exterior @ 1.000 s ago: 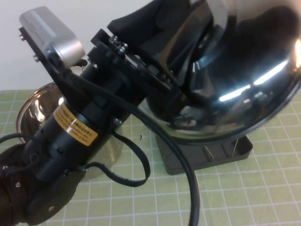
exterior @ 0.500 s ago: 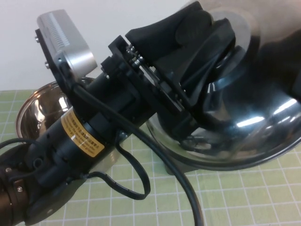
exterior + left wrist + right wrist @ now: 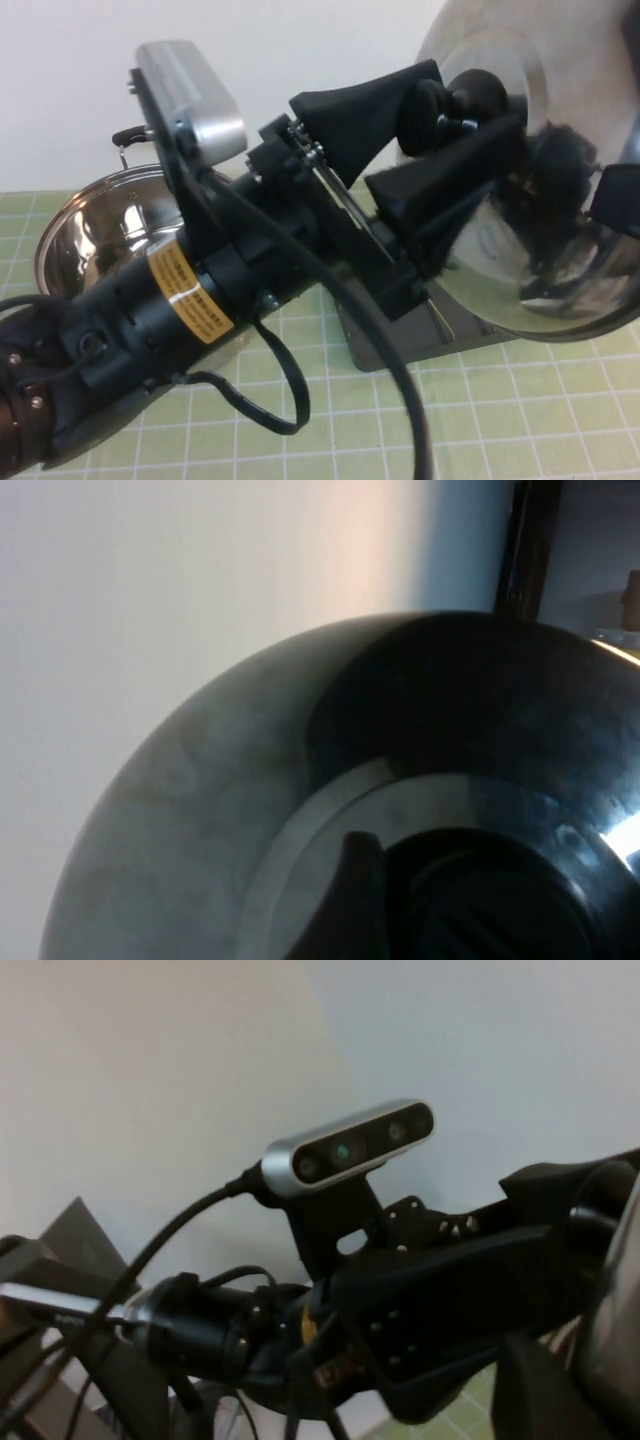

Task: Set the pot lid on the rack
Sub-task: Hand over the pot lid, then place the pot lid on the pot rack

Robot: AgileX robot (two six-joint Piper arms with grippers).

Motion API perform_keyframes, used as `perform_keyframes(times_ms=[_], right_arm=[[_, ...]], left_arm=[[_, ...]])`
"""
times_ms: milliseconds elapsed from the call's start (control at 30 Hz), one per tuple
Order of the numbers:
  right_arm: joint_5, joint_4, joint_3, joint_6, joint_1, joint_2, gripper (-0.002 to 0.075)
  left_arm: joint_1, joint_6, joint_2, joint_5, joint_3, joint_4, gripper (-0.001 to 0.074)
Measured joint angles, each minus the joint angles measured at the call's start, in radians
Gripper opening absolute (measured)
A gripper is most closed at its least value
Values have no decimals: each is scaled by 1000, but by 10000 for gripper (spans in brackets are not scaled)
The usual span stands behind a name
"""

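Yellow label [image 3: 190,296] unreadable, left tool [image 3: 452,142] astride lid knob [image 3: 447,108]

The left gripper [image 3: 455,125] has spread its fingers off the pot lid [image 3: 560,200] knob, and the lid now stands more upright.

We can make out only one label: a yellow sticker [image 3: 188,296] with rows of small dark print on the left arm's black housing [image 3: 150,330]. Its characters are too small for us to read.
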Motion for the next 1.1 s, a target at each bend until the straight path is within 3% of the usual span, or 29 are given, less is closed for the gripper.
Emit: perform_keyframes(times_ms=[67, 133, 700, 767, 900, 933, 1000, 1100], right_arm=[[-13, -7, 0, -10, 0, 4, 58], [-26, -11, 0, -12, 0, 6, 57], [-146, -19, 2, -66, 0, 15, 55], [-150, -19, 2, -90, 0, 17, 55], [-152, -19, -12, -134, 0, 58, 55], [-154, -19, -25, -147, 0, 79, 55], [-164, -31, -62, -162, 0, 129, 55], [-177, -78, -135, -175, 0, 211, 55]], left_arm=[[1, -53, 0, 23, -2, 2, 638], [1, -84, -4, 58, -2, 18, 665], [-2, -80, -177, 575, -2, 123, 656], [-4, -90, -200, 673, -2, 125, 579], [-4, -102, -265, 962, -2, 125, 202], [-4, -102, -283, 1044, -2, 128, 137], [-4, -100, -317, 1197, -2, 132, 60], [-4, -74, -363, 1415, -2, 124, 18]])
